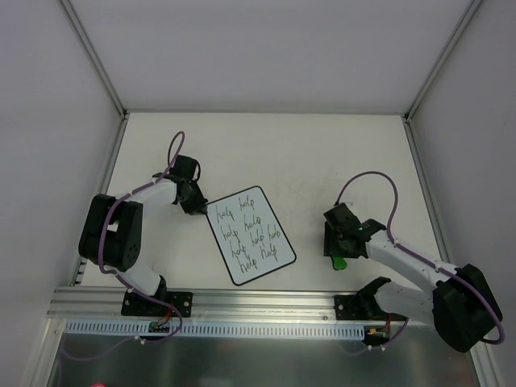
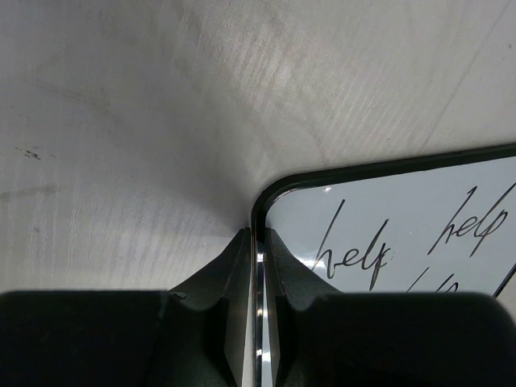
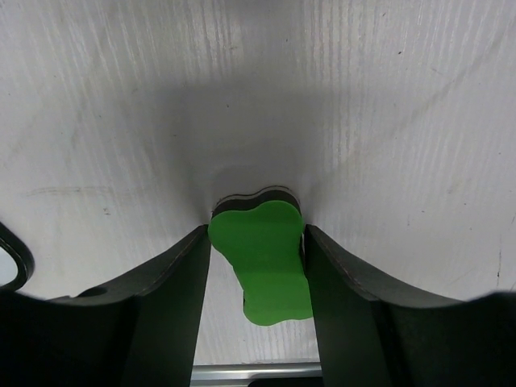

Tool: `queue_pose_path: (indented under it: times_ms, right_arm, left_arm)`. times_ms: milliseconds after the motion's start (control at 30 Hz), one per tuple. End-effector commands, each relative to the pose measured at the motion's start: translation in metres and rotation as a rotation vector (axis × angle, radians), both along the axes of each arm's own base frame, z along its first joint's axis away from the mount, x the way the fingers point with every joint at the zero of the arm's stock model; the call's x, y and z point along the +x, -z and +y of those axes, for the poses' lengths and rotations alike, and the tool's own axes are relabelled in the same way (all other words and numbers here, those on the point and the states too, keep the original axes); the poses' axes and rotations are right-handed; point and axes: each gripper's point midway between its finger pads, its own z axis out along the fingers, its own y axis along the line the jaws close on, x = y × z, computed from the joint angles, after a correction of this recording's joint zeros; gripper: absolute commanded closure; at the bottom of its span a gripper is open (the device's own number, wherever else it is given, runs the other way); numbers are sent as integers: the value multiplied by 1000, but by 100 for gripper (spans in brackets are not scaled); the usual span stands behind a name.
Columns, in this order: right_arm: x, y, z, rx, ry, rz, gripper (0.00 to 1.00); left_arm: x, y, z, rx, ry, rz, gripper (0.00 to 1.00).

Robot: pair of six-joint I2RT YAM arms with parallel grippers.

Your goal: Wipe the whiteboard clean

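Note:
The whiteboard (image 1: 250, 235) lies flat mid-table, tilted, with a black border and several handwritten "help" words. My left gripper (image 1: 196, 203) is at its far left corner, shut on the board's black edge. In the left wrist view the border (image 2: 260, 211) runs between the two closed fingers of the gripper (image 2: 260, 238), and the writing (image 2: 355, 258) shows to the right. My right gripper (image 1: 339, 256) is to the right of the board, open around the green bone-shaped eraser (image 1: 339, 262). In the right wrist view the eraser (image 3: 262, 258) sits between both fingers of the gripper (image 3: 256, 231), its dark pad facing the table.
White walls with metal posts (image 1: 93, 56) enclose the table on three sides. An aluminium rail (image 1: 242, 302) runs along the near edge, also seen in the right wrist view (image 3: 254, 371). A corner of the whiteboard (image 3: 12, 254) shows at the left of the right wrist view.

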Motion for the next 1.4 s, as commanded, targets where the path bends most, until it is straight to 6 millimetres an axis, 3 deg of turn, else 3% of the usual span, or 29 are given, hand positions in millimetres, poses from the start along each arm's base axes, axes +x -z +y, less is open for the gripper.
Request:
queue_pose_path:
  times_ms: [0,167,367,467,600,700,900,933,967,1033,1067,1133,1167,1200,1267,1300,1367]
  right_arm:
    - [-3,-1,2,12,16,-5,45]
    - [-6,-1,-2,-7,19,-3,42]
    - [-6,-3,-5,-10,43,-21,48]
    - [-7,-3,-6,-14,51,-20,61]
    - [-3,-8,-3,-17,39,-37,89]
    - [3,-17,8,-2,7,-62,98]
    - [33,-63,59,57,-93,-166,100]
    - [36,-62,67,45,-112,-156,99]
    - [47,-77,83,71,-133,-194,100]
    - [51,-84,106,77,-187,-198,99]
    - [55,-77,115,52,-204,-172,100]
    - [64,-94,148,85,-263,-195,100]
    - [67,-84,157,59,-284,-169,100]
    - [73,-98,178,90,-315,-193,100]
    - [77,-100,198,106,-342,-187,100]
    - [80,-92,207,94,-352,-165,100]
    - [88,-103,230,133,-374,-179,100]
  left_arm:
    - [-16,11,13,62,17,52,88]
    - [-15,12,13,62,15,56,89]
    - [-15,14,13,64,17,60,89]
    - [-14,14,13,64,18,60,91]
    - [-15,16,14,66,20,65,96]
    - [-16,17,14,64,13,69,99]
    - [-18,17,10,48,12,75,100]
    - [-19,18,8,47,16,78,100]
    - [-19,19,8,47,19,78,100]
    - [-23,20,4,47,29,86,100]
    - [-24,22,4,49,30,89,100]
    - [-25,22,2,49,36,90,100]
    - [-26,23,1,49,41,90,100]
    - [-27,24,0,48,43,92,100]
    - [-29,25,-2,40,49,94,100]
    - [-28,25,-3,39,56,86,100]
    - [-29,28,-4,35,64,84,100]
